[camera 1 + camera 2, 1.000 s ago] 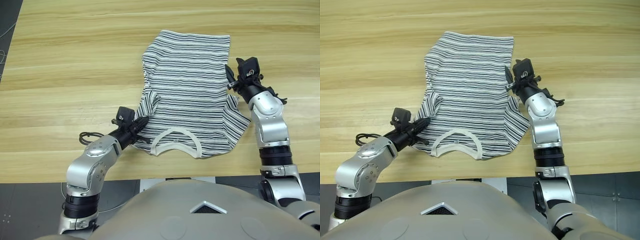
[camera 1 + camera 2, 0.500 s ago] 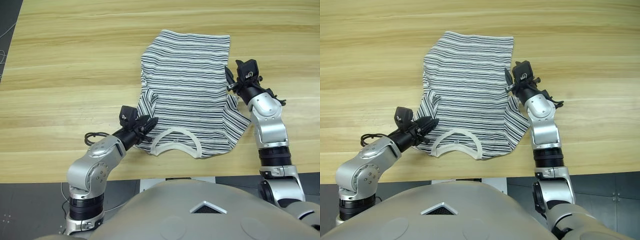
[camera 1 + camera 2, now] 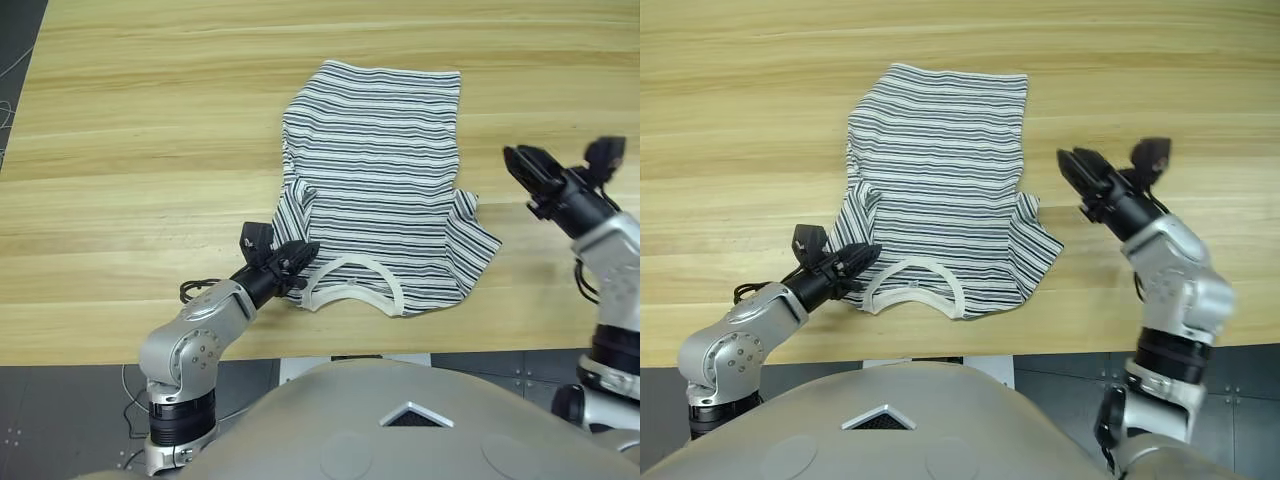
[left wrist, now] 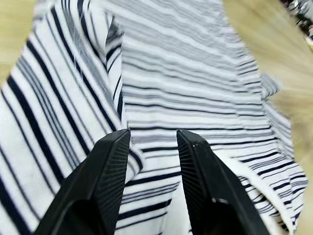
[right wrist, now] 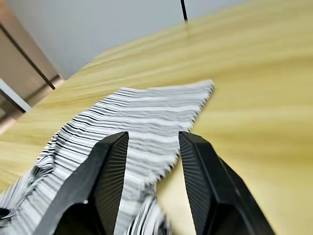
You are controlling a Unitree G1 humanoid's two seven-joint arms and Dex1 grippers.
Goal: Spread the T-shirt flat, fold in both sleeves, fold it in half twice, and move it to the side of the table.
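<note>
A black-and-white striped T-shirt lies on the wooden table, its white collar toward the near edge and its hem at the far side. The left sleeve is bunched and folded in; the right sleeve spreads out. My left gripper is open, low over the shirt's near left shoulder, beside the collar; its fingers straddle striped cloth without holding it. My right gripper is open, raised above bare table to the right of the shirt, with nothing between its fingers.
Bare wood extends widely to the left, right and far side of the shirt. The table's near edge runs just below the collar. A black cable loops by my left forearm.
My right gripper has lifted off the shirt's right edge and swung out to the right over bare table. My left gripper has opened over the shirt's left shoulder.
</note>
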